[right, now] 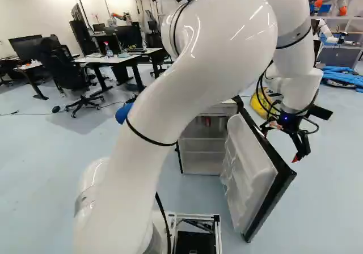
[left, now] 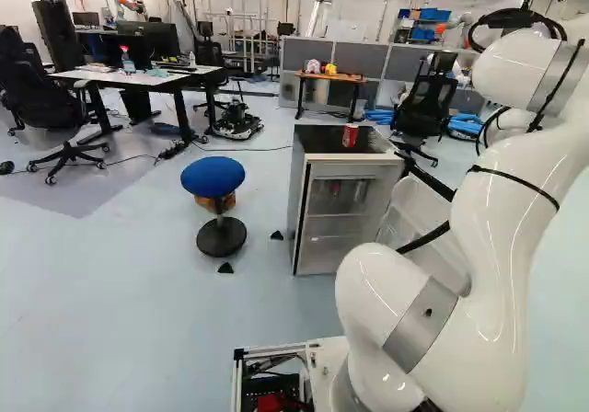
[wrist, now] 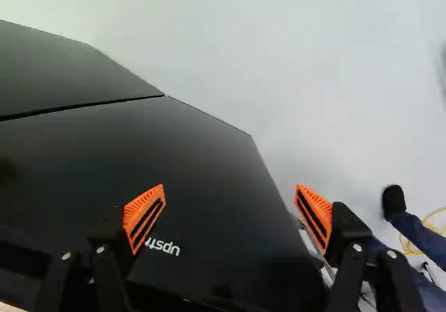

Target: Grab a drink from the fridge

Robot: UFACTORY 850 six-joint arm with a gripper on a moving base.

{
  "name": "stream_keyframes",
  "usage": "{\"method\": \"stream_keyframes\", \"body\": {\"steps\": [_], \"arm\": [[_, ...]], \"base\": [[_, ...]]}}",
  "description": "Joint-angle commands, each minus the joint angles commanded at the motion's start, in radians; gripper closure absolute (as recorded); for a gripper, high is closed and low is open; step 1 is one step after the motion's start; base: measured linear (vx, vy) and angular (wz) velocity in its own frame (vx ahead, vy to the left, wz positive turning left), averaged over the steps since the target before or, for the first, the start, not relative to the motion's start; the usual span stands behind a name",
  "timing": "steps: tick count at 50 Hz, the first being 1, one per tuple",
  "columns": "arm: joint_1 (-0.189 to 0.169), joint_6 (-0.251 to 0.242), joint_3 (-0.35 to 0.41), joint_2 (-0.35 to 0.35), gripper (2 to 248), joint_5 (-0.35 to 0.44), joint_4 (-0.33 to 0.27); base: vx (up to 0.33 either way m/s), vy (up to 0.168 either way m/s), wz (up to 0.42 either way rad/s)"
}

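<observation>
Outside the open fridge door, black-backed with a white shelved liner point(right: 245, 172), the black two-finger end effector with orange pads point(wrist: 231, 204) stands wide, gripping nothing. Drinks, small red and pale shapes point(left: 358, 190), sit high inside the white-framed fridge point(left: 294, 214), on the door's other side. Door blocks the direct path; probably needs a route around its free edge.

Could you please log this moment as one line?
fridge door: open | pincer: open, empty, by door's outer side | red can: atop fridge
</observation>
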Motion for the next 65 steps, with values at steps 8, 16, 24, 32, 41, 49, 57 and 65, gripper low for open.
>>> {"method": "stream_keyframes", "body": {"steps": [8,16,24,32,41,49,57,65], "arm": [[-0.002,0.000,0.030,0.019,3,0.014,-0.021],[-0.005,0.000,0.061,0.038,3,0.051,-0.043],[-0.007,0.000,0.091,0.057,3,0.095,-0.064],[-0.009,0.000,0.122,0.077,3,0.133,-0.094],[-0.010,0.000,0.159,0.101,3,0.171,-0.134],[-0.011,0.000,0.195,0.124,3,0.200,-0.172],[-0.008,0.000,0.234,0.151,3,0.227,-0.209],[-0.003,0.000,0.276,0.179,3,0.252,-0.246]], "base": [[0.000,0.000,0.000],[0.000,0.000,0.000],[0.000,0.000,0.000],[0.000,0.000,0.000],[0.000,0.000,0.000],[0.000,0.000,0.000],[0.000,0.000,0.000],[0.000,0.000,0.000]]}}
